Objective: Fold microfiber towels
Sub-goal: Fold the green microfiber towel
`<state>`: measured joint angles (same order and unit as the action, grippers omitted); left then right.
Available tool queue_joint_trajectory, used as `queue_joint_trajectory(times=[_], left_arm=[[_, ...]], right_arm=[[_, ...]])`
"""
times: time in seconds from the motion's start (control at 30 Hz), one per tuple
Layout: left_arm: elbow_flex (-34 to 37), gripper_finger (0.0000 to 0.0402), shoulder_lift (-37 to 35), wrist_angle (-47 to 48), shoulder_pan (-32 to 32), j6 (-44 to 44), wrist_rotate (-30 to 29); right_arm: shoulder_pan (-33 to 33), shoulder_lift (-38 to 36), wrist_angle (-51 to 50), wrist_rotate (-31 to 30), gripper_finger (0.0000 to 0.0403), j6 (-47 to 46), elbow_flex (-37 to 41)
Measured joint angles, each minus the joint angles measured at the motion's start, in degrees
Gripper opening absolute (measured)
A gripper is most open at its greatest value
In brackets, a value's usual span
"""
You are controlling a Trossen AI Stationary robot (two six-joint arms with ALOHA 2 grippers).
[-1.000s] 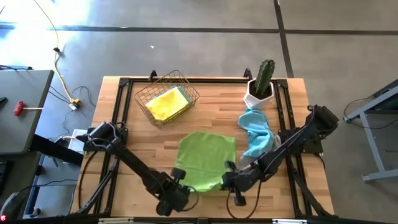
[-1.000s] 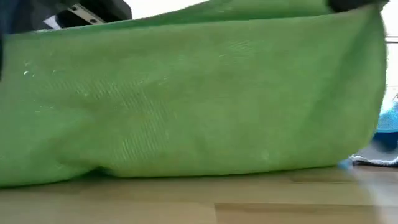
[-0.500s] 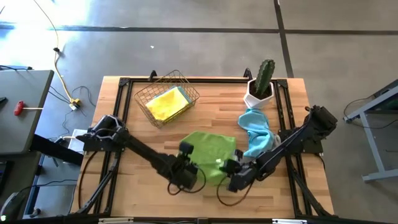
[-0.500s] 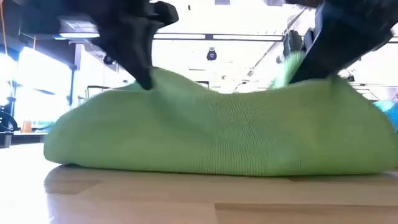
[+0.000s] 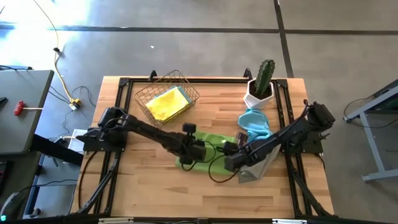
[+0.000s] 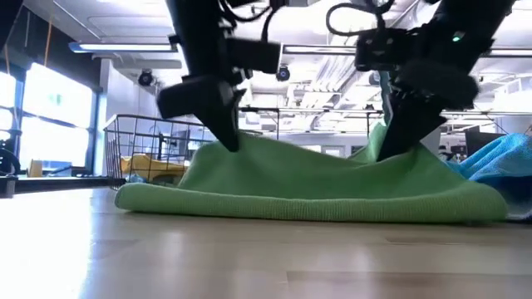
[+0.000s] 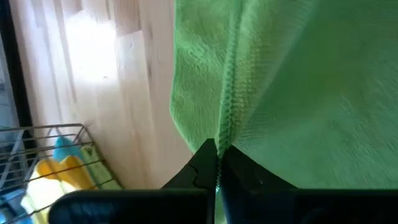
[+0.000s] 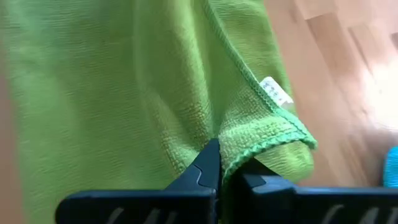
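A lime green microfiber towel [image 5: 214, 140] lies in the middle of the table, doubled over itself, its fold toward the near edge [image 6: 316, 199]. My left gripper [image 5: 199, 152] and my right gripper [image 5: 226, 154] are both shut on its upper layer, left and right of its middle [image 6: 229, 141] [image 6: 391, 141]. A light blue towel [image 5: 255, 123] lies bunched to the right. A grey towel [image 5: 256, 169] lies under my right arm. A yellow towel [image 5: 165, 104] rests in the wire basket [image 5: 186, 93]. My left gripper pinches the green towel's stitched hem [image 7: 222, 140] between its two fingers, coming slanting down from above. The hem runs straight away from the fingertips. The held edge is raised a little; the rest of the towel lies on the table. My right gripper pinches the green towel at its hemmed corner [image 8: 249, 149], close to the white label [image 8: 273, 92], between its two fingers. It slants down from above. The corner is lifted slightly and the cloth below it slopes slack onto the lower layer.
A potted cactus [image 5: 261, 84] stands at the far right. The wire basket stands at the far left, behind the green towel. Bare wood [image 5: 155, 180] stretches along the near side. A black frame rail [image 5: 186, 81] rims the table.
Both grippers have carried the green towel's held edge from the near side toward the far edge, tipping as they went. The towel, first held up and spread, has folded over itself and now lies low on the table. Both grippers stayed shut.
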<state>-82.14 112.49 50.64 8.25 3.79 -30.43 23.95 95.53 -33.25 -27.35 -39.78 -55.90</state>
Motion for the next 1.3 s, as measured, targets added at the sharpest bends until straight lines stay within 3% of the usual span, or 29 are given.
queue_joint_trajectory(times=[0.57, 1.0, 1.3], left_arm=[[4.76, 0.0000, 2.03, -7.78, -4.97, 0.50, -3.67], [4.73, 0.0000, 4.22, -10.36, -6.05, 1.60, -5.20], [4.72, 0.0001, 4.96, -11.42, -7.74, 1.90, -4.28]], right_arm=[[-5.34, 0.39, -1.23, -0.07, 0.0022, 0.16, 0.57], [-5.34, 0.85, -8.23, -6.22, 0.0164, -2.54, 0.57], [-4.79, 0.81, -6.89, -6.80, 0.0164, -2.68, 0.52]])
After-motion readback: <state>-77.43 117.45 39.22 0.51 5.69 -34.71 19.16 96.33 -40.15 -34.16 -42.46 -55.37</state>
